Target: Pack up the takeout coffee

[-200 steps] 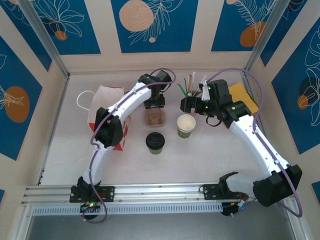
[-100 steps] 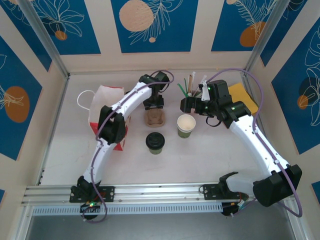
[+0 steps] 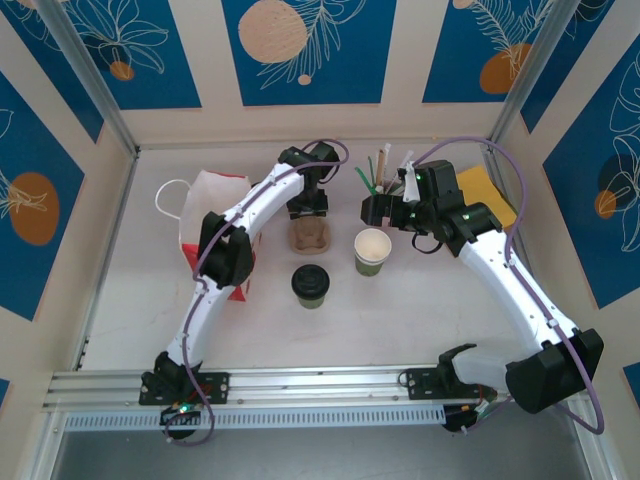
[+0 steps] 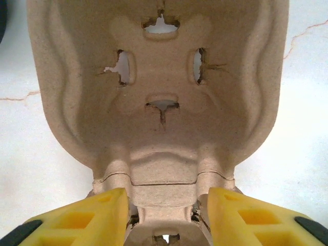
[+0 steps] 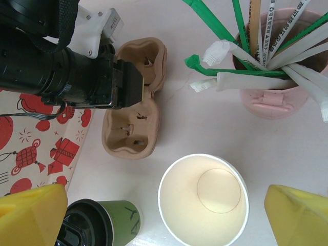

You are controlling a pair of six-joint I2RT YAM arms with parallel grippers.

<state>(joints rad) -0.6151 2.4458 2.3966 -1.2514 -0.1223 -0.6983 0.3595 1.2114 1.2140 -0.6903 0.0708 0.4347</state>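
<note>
A: Left hand (image 4: 166, 205)?
B: Pinching the pulp cup carrier (image 3: 309, 236) at its narrow waist, one yellow finger (image 4: 92, 218) on each side.
A: Right hand (image 5: 166, 215)?
B: Spread wide, hovering right of the carrier, above the lidless cup (image 5: 204, 200).
A: Takeout coffee (image 3: 311, 284)?
B: Upright on the surface (image 3: 400, 310), black lid on. Just off the carrier's near end, toward the arm bases, not touching it. Neither hand on it.

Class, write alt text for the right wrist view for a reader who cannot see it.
An empty lidless cup sits below the right gripper's open fingers, the lidded takeout coffee beside it. Beyond, the left gripper clamps a cardboard cup carrier near a red-patterned bag; a pink holder of wrapped straws stands top right.
</note>
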